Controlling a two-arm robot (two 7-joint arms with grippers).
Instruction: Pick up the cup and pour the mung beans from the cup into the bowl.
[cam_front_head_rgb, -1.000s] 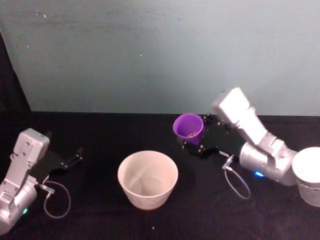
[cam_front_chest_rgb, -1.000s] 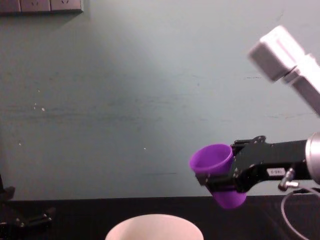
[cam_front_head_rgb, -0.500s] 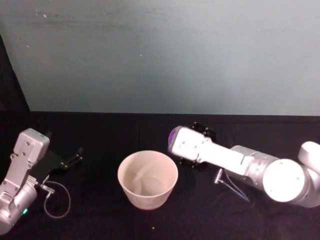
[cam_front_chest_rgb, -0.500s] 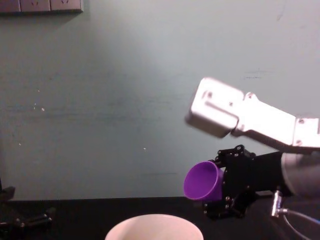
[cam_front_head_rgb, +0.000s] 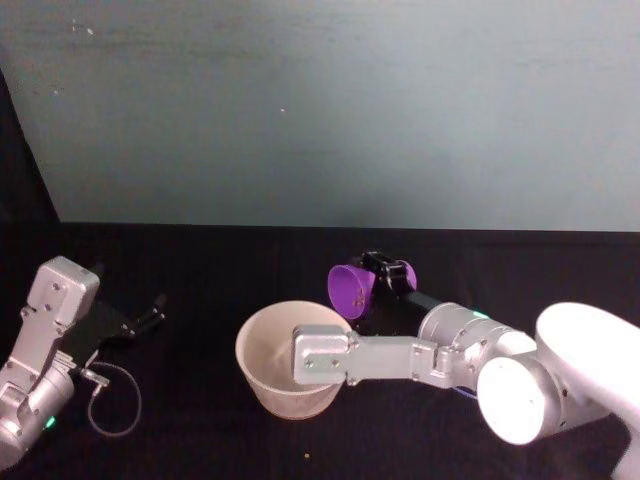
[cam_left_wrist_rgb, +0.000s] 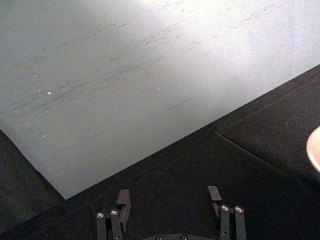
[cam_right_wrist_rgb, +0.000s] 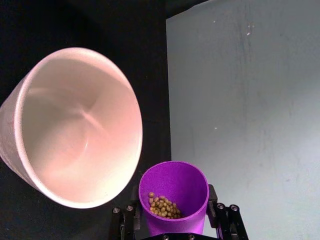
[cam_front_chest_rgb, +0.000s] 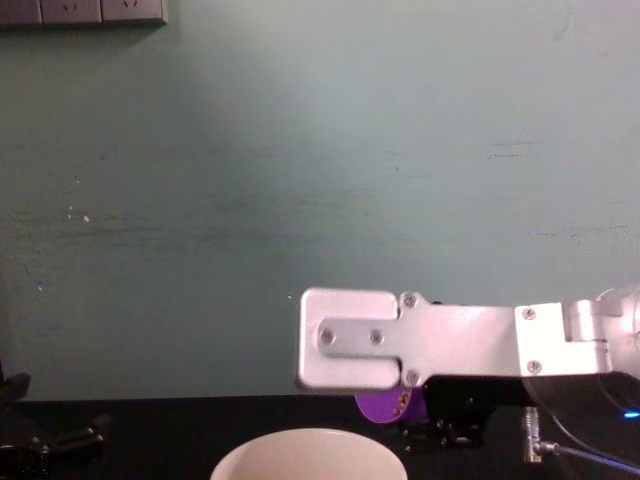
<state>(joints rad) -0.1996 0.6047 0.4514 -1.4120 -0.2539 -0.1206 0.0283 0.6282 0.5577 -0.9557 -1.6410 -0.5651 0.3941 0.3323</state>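
just beside the bowl (cam_front_head_rgb: 264, 346) — right end effector (cam_right_wrist_rgb: 173, 212) clamped around tilted cup (cam_front_head_rgb: 348, 288) | left end effector (cam_left_wrist_rgb: 169, 192) parked, spread

- What carries everything here?
- A black-clothed table (cam_front_head_rgb: 220, 262), flat, running back to a pale teal wall (cam_front_head_rgb: 300, 120).
- What rests directly on it?
- A wide white bowl (cam_front_head_rgb: 290, 392), upright, near the middle. A tiny pale speck (cam_front_head_rgb: 306, 457) lies in front of it, apart.
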